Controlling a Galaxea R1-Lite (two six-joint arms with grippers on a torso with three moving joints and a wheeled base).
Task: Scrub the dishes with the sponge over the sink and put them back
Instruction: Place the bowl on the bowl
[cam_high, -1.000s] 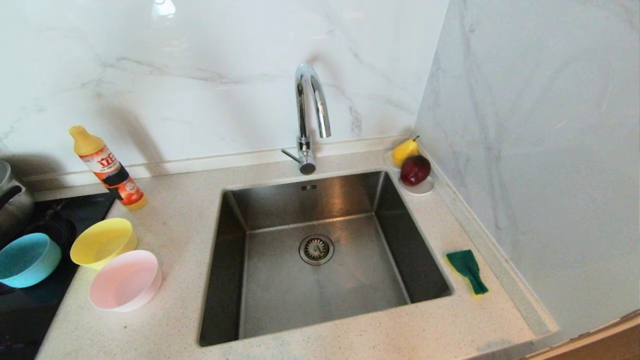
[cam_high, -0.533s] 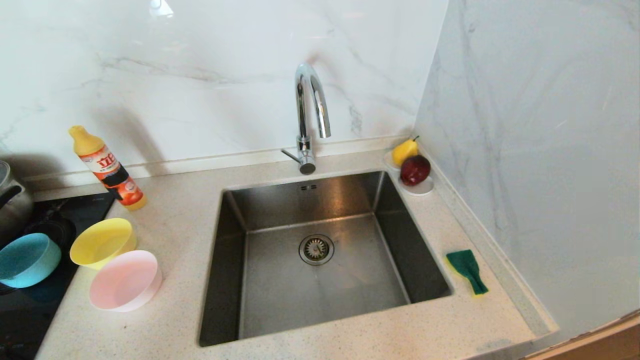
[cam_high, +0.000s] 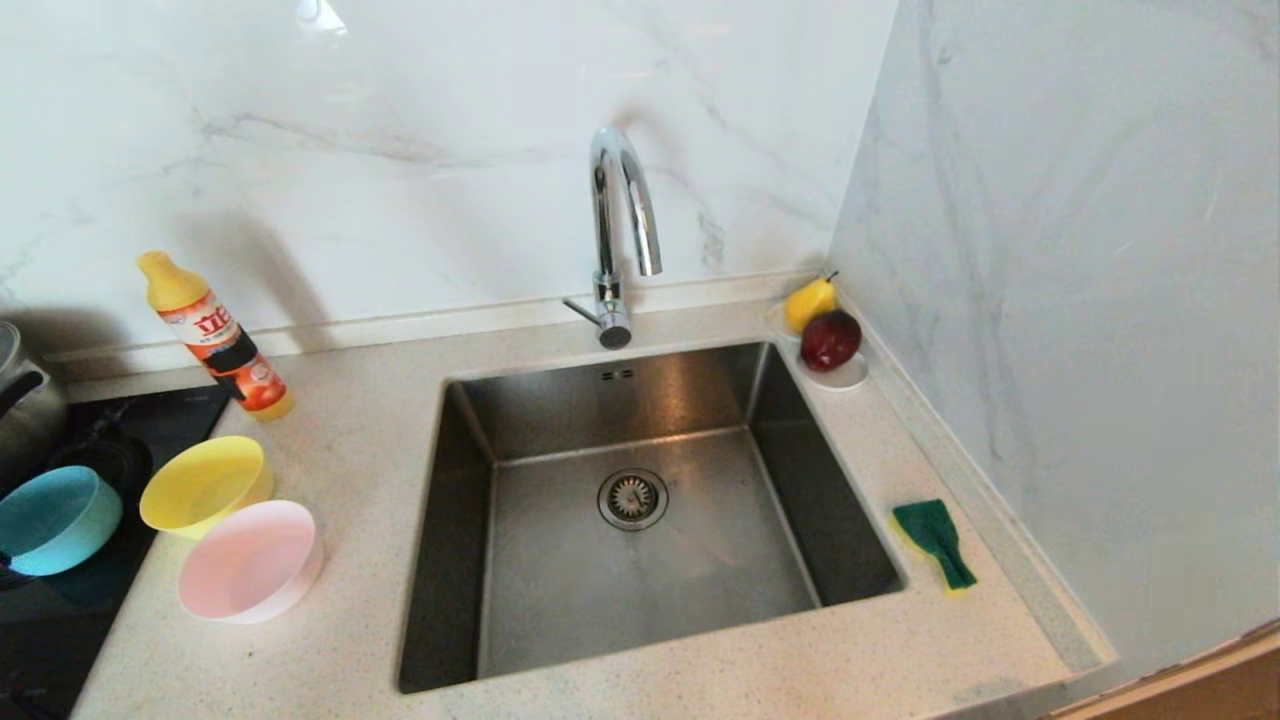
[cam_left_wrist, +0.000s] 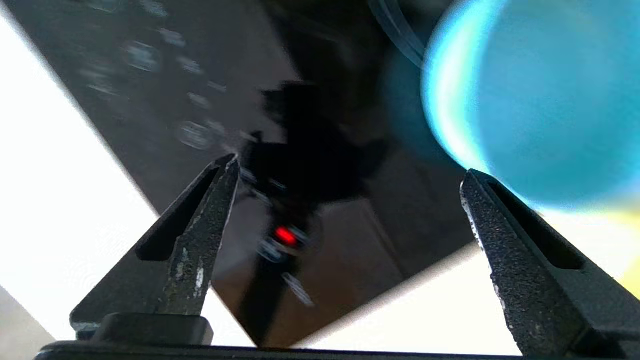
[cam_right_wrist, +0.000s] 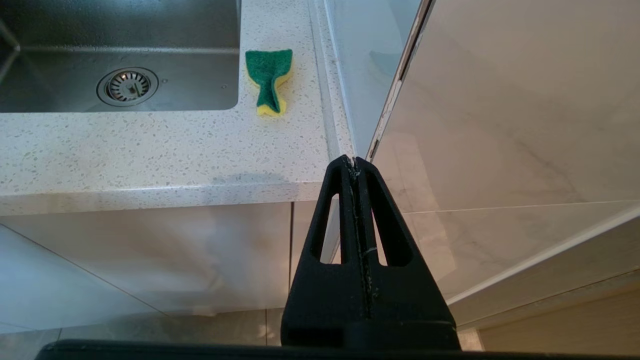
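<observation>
Teal bowl (cam_left_wrist: 540, 100) round and glossy, left tool (cam_left_wrist: 350, 170) spread wide beside it, right tool (cam_right_wrist: 356, 162) closed, parked.

Bright daylight, glossy glare, blurred left-wrist view

A home kitchen. A steel sink (cam_high: 640, 520) with an arched tap (cam_high: 622, 230) is set in a speckled stone counter (cam_high: 340, 450), marble-look walls (cam_high: 1080, 300) meeting at its far right corner. A black hob (cam_high: 60, 620) with a pot (cam_high: 25, 400) lies at the left edge, a detergent bottle (cam_high: 215, 335) stands near the back, and cabinet doors (cam_right_wrist: 150, 255) hang below.
</observation>
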